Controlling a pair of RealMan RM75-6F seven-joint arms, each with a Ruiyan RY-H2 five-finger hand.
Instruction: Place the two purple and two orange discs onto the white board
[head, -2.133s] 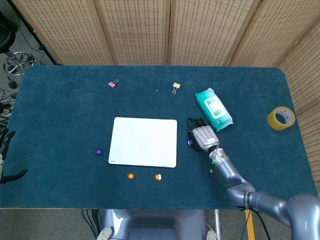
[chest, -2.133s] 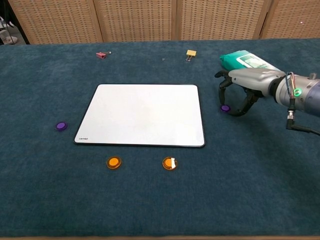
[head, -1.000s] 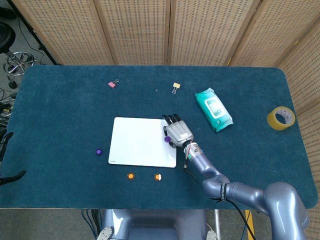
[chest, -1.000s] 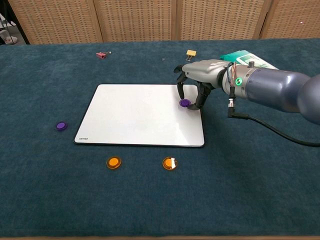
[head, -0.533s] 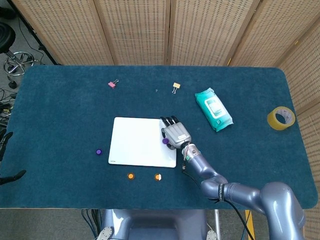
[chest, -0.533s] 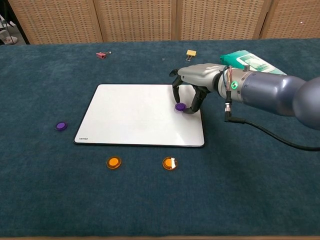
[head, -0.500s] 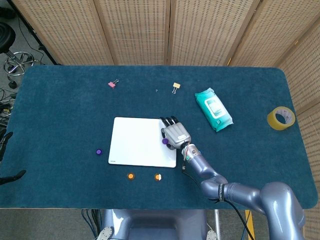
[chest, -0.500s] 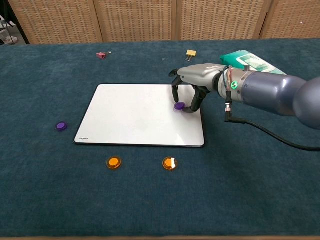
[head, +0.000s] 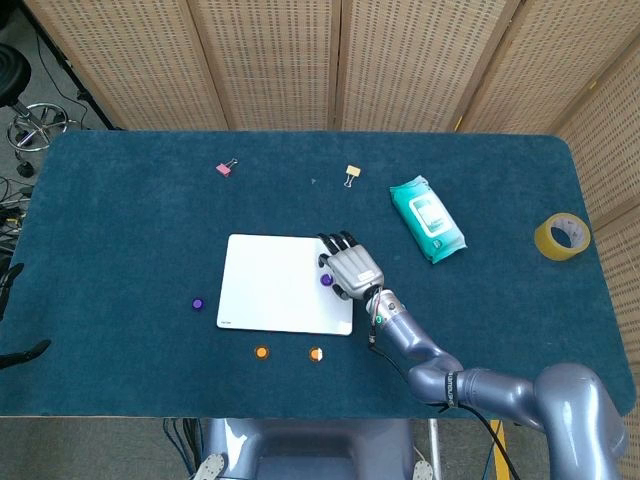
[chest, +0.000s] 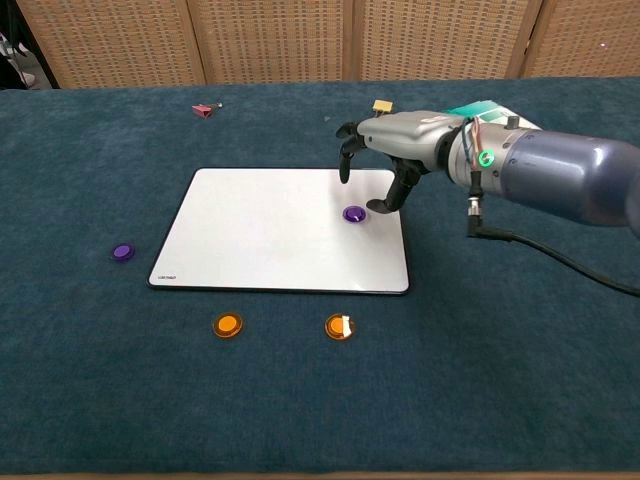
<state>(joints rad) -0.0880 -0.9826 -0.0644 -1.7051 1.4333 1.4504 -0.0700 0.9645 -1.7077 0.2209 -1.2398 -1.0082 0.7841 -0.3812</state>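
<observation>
The white board (head: 275, 290) (chest: 260, 235) lies mid-table. One purple disc (chest: 353, 213) (head: 326, 279) rests on its right part. My right hand (chest: 400, 140) (head: 353, 270) hovers just above and to the right of that disc, fingers apart, holding nothing. The other purple disc (chest: 122, 252) (head: 197, 302) sits on the cloth left of the board. Two orange discs (chest: 228, 324) (chest: 340, 326) lie on the cloth in front of the board; the right one carries a white patch. My left hand shows at the far left edge, open.
A teal wipes pack (head: 428, 218) lies behind and to the right of the board, and a yellow tape roll (head: 562, 235) near the right edge. A pink clip (head: 224, 169) and a yellow clip (head: 352, 173) lie at the back.
My right hand carried the purple disc from the cloth onto the board, let it go and lifted off. The disc now lies free on the board.
</observation>
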